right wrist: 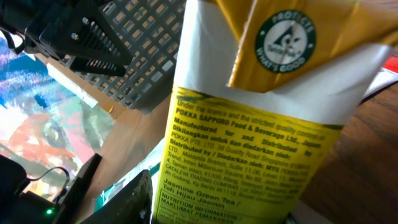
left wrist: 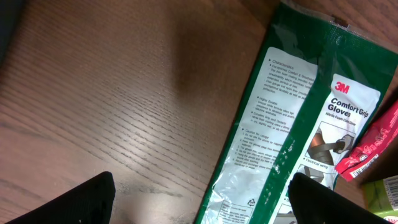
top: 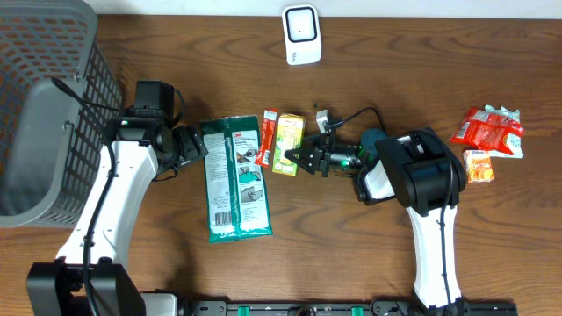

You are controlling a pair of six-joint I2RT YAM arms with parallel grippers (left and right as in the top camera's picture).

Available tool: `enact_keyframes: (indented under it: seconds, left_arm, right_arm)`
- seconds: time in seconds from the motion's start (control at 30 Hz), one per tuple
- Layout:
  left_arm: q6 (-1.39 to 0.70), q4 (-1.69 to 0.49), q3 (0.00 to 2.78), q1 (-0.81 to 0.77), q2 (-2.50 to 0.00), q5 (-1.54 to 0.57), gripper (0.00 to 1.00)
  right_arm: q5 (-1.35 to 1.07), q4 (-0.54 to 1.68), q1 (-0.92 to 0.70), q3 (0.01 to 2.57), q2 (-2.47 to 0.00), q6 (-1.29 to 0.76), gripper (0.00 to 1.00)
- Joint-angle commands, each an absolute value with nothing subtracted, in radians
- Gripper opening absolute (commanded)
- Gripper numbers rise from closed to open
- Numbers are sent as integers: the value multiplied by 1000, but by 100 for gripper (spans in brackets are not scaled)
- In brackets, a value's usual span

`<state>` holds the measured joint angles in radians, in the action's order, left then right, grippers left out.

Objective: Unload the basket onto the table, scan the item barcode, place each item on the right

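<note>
Bright, even overhead light, soft shadows on the surface (top: 369,254). Glare streaks the 3M gloves packet (left wrist: 273,143) at my left wrist; at my right, the basket (right wrist: 143,37) behind the green tea carton (right wrist: 249,143) blurs

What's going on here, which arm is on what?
The right arm's fingers are right up against the yellow-green drink carton lying mid-table; whether they grip it isn't clear. The left arm's fingers stand open at the edge of the green gloves pack, holding nothing. The white scanner sits at the table's far edge, with no item in front of it.
</note>
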<state>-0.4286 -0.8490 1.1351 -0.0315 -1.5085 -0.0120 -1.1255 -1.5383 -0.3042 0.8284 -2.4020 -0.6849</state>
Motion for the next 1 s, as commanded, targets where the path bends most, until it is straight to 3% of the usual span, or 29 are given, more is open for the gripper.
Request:
enact_keyframes:
  seconds: [0.0,0.4,0.7,0.97]
  left_arm:
    - [-419,-852,1143,-29,-1507,1,90]
    - [-419,-852,1143,-29,-1507,1,90]
    - [-419,-852,1143,-29,-1507,1,90]
    - [-419,-852,1143,-29,-1507,1,90]
  right_arm:
    - [-1110,-1564,-313,809,-2408,-675,44]
    - [-987,-1100,-313,809,-2260,-537,42]
    - [-617,-408,-328,809,-1931,-163,41]
    - [-454,-234,-365,810,-1763,-118,40]
